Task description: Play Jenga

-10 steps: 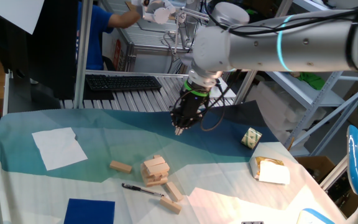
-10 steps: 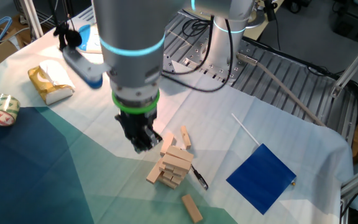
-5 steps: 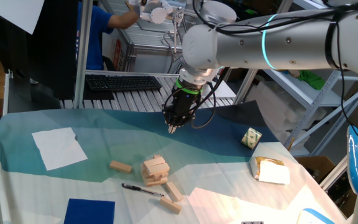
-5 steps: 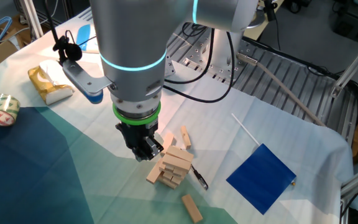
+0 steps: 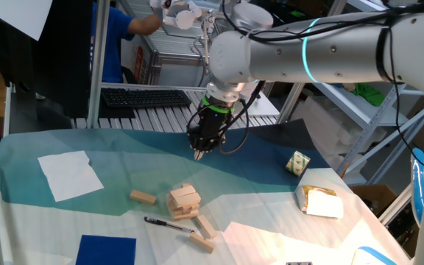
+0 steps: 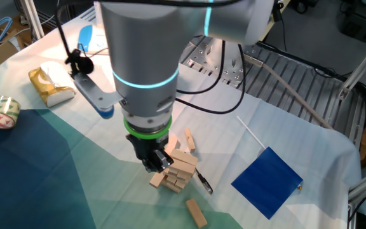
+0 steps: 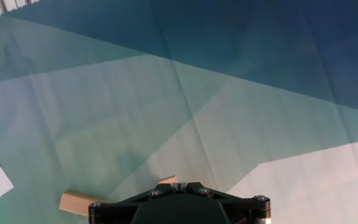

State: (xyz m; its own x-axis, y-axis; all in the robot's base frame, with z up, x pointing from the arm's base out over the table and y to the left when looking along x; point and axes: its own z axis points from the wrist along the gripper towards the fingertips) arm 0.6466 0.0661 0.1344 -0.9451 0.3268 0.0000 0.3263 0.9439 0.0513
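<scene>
The Jenga stack [image 5: 184,200] is short and uneven, of pale tan blocks, and stands on the cloth near the front; it also shows in the other fixed view [image 6: 178,169]. Loose blocks lie left of it [image 5: 143,197] and in front of it [image 5: 205,225], [image 5: 202,243]. My gripper [image 5: 199,154] hangs above the cloth behind the stack, fingers together, holding nothing. In the other fixed view the gripper [image 6: 152,166] is close beside the stack's left side. The hand view shows one loose block [image 7: 78,203] and a block corner [image 7: 168,181] just past the gripper body.
A thin black pen [image 5: 168,224] lies by the stack. A white paper sheet [image 5: 71,175] and a blue square [image 5: 106,250] lie at the left. A tape roll [image 5: 297,163] and a wrapped packet [image 5: 321,200] sit at the right. A keyboard [image 5: 146,97] is behind.
The gripper has moved left in one fixed view and closer to the stack in the other. The blocks have not moved.
</scene>
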